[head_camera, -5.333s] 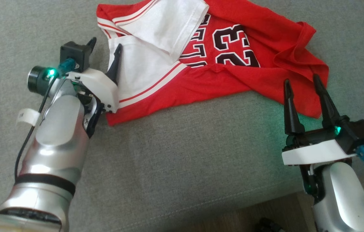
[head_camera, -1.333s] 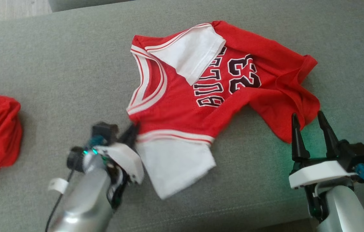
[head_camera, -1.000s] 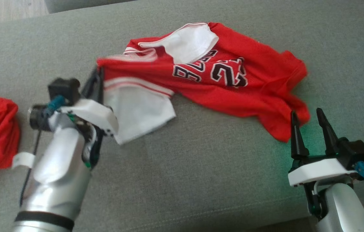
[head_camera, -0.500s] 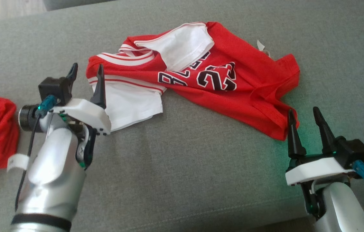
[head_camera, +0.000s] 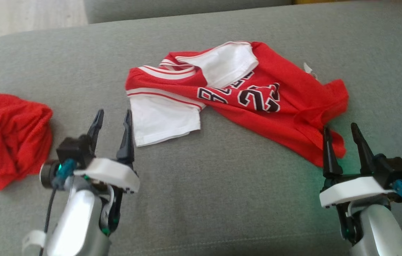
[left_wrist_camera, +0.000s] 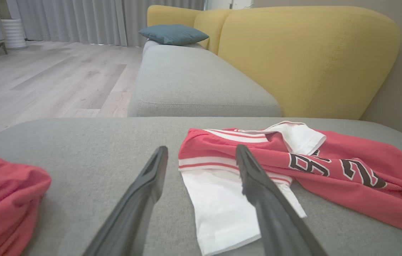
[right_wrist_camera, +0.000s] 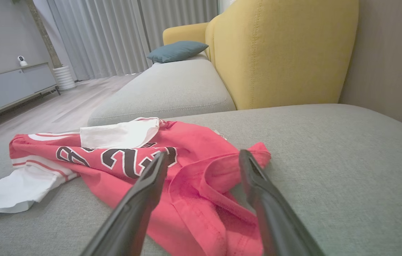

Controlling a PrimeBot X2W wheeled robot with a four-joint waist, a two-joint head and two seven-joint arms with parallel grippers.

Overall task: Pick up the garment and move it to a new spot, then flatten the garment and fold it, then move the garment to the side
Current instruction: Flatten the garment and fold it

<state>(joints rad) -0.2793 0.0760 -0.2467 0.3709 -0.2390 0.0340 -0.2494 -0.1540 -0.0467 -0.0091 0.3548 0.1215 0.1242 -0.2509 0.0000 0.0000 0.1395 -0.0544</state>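
The garment (head_camera: 257,103) is a red jersey with white sleeves and black "23" lettering, lying rumpled across the grey sofa seat (head_camera: 204,199). It also lies ahead of both wrist cameras (left_wrist_camera: 293,163) (right_wrist_camera: 122,156). My left gripper (head_camera: 112,115) stands open just left of the lower white sleeve (head_camera: 161,121), with nothing between its fingers. In the left wrist view the gripper (left_wrist_camera: 201,149) frames the sleeve's left edge. My right gripper (head_camera: 340,128) is open at the jersey's lower right hem, and its own view (right_wrist_camera: 201,153) shows the red hem folds between the fingers, not gripped.
A second crumpled red cloth (head_camera: 9,138) lies at the seat's left end. Behind the seat stand a yellow sofa back (left_wrist_camera: 304,57), another grey cushion (left_wrist_camera: 193,81) with a blue pillow (left_wrist_camera: 172,33), and wood floor (left_wrist_camera: 44,81) to the left.
My left gripper let go of the sleeve, opened and drew back toward me. The jersey stays where it was dropped. The head camera shifted. The right arm held still.
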